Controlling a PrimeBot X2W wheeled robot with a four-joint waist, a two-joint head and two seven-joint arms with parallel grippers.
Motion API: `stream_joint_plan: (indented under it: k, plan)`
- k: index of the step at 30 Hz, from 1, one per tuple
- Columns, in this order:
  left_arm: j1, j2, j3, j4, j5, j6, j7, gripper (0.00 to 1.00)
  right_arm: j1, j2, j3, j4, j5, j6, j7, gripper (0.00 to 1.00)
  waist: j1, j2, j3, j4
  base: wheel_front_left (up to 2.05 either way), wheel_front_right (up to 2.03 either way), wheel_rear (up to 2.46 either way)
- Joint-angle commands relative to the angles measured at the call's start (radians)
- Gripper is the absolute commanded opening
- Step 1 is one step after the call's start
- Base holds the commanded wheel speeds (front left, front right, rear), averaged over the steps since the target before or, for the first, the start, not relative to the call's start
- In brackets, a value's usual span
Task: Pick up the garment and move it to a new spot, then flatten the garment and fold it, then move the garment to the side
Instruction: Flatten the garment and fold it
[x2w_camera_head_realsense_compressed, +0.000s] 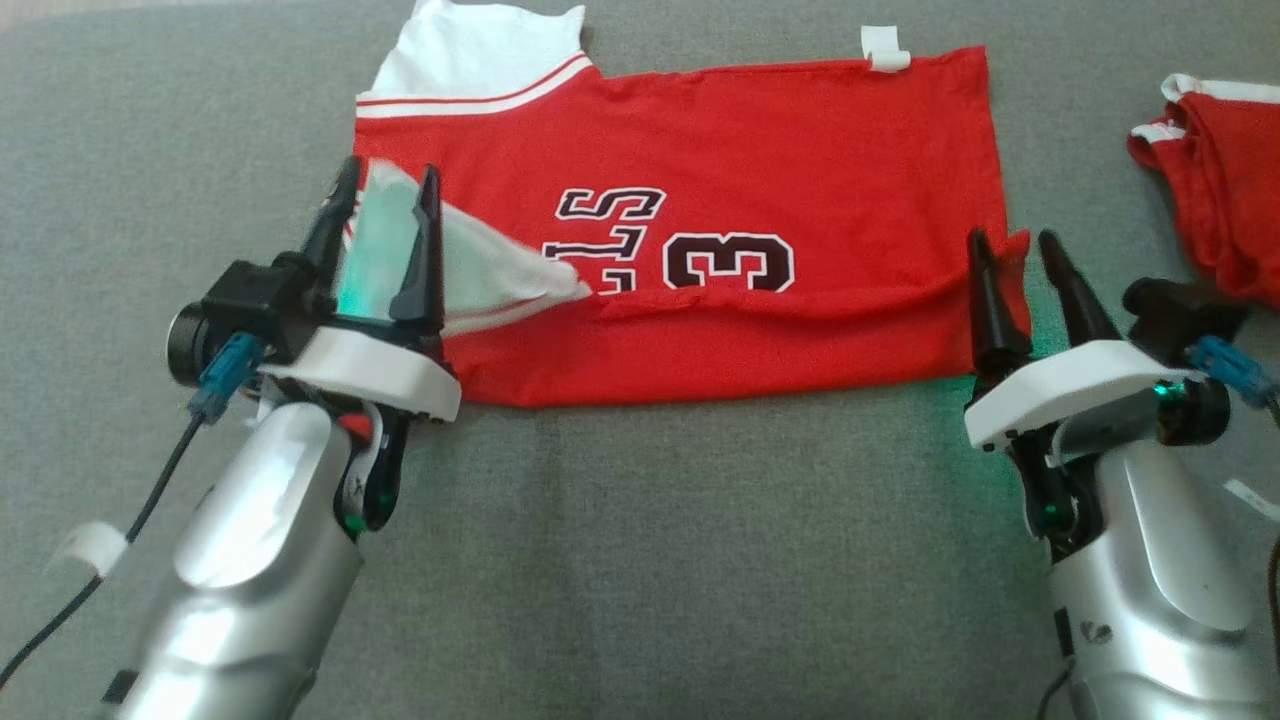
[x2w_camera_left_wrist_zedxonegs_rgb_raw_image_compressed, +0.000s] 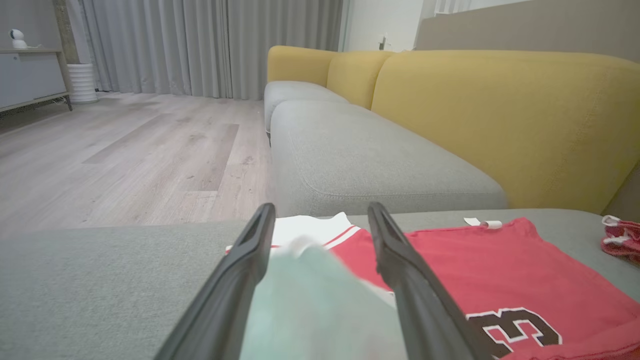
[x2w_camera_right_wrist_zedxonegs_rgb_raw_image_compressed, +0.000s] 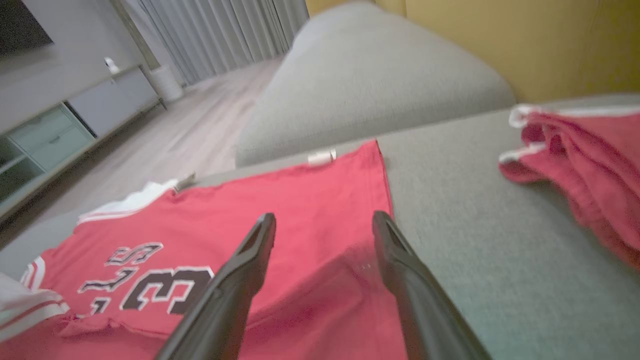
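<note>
Our red shirt (x2w_camera_head_realsense_compressed: 760, 140) lies flat on the grey sofa (x2w_camera_head_realsense_compressed: 640, 520), its near edge folded over, we think to make it smaller. Our left claw (x2w_camera_head_realsense_compressed: 390, 172) at 9 o'clock and right claw (x2w_camera_head_realsense_compressed: 1010, 237) at 3 o'clock both stand wide open, gripping nothing.

The jersey (x2w_camera_head_realsense_compressed: 800, 150) is red matt cloth, fine-knit, with a white cloth sleeve (x2w_camera_head_realsense_compressed: 470, 50) at 11 o'clock and smooth black-and-white numerals (x2w_camera_head_realsense_compressed: 730, 262). The seat (x2w_camera_head_realsense_compressed: 640, 550) beneath is grey woven cloth, coarse and matt; the backrest (x2w_camera_left_wrist_zedxonegs_rgb_raw_image_compressed: 500, 115) is mustard cloth of like weave. The fingers (x2w_camera_head_realsense_compressed: 987, 295) look dark matt plastic, the forearms (x2w_camera_head_realsense_compressed: 250, 550) glossy silver. The floor (x2w_camera_left_wrist_zedxonegs_rgb_raw_image_compressed: 125, 150) is pale wood-grain planking, dully sheened. At 3 o'clock lies a second garment (x2w_camera_head_realsense_compressed: 1225, 200), also red cloth.
</note>
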Motion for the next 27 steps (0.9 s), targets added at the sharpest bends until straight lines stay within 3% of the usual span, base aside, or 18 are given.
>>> stream_joint_plan:
  k: [1,11,16,23,27]
  plan:
    - [-0.017,0.021,0.046,-0.025,-0.007,0.000,-0.016,1.00,-0.030,-0.003,0.025,-0.043,0.000,0.007,-0.034,1.00,0.0000,0.0000,-0.006,0.004,0.00,0.00,0.00]
    - [0.197,0.037,0.084,-0.215,-0.048,0.024,-0.036,1.00,0.091,-0.003,-0.061,-0.168,-0.128,0.007,-0.064,1.00,0.0000,0.0000,-0.040,0.032,0.00,0.00,0.00]
    - [0.346,0.048,0.098,-0.301,-0.112,0.069,0.032,1.00,0.194,-0.003,-0.054,-0.245,-0.141,0.007,-0.011,1.00,0.0000,0.0000,-0.051,0.043,0.00,0.00,0.00]
    - [0.414,0.039,0.147,-0.309,-0.223,0.112,0.132,1.00,0.247,-0.003,-0.052,-0.296,-0.160,0.007,0.063,1.00,0.0000,0.0000,-0.027,0.043,0.00,0.00,0.00]
    - [0.389,0.040,0.162,-0.278,-0.244,0.104,0.140,1.00,0.237,-0.003,-0.048,-0.312,-0.170,0.007,0.093,1.00,0.0000,0.0000,-0.001,0.033,0.00,0.00,0.00]
